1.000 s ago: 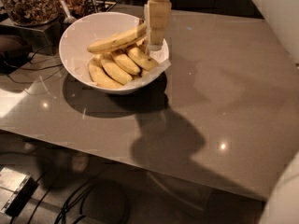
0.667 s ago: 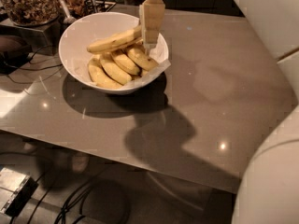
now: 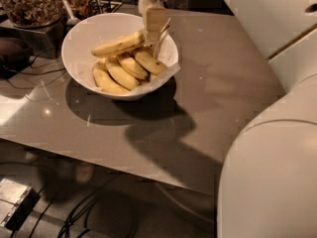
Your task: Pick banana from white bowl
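The white bowl (image 3: 86,36) stands on the grey table at the back left and holds a bunch of bananas. The longest, nearly straight banana (image 3: 116,44) lies on top of the shorter curved ones (image 3: 119,73), with its right end up by the bowl's right rim. My gripper (image 3: 154,28) hangs down from above into the right side of the bowl, right at that end of the long banana and touching or nearly touching it. The banana's tip is hidden behind the gripper.
A glass jar of brown nuts (image 3: 29,4) stands at the back left beside the bowl, with utensils (image 3: 67,11) and dark cables (image 3: 20,76) near it. The grey table (image 3: 213,98) stretches right and forward. My white arm body (image 3: 270,177) fills the right side.
My gripper has moved left over the bowl's right side, closer to the long banana's end. The bowl and bananas have not moved. My arm body takes up more of the right side.
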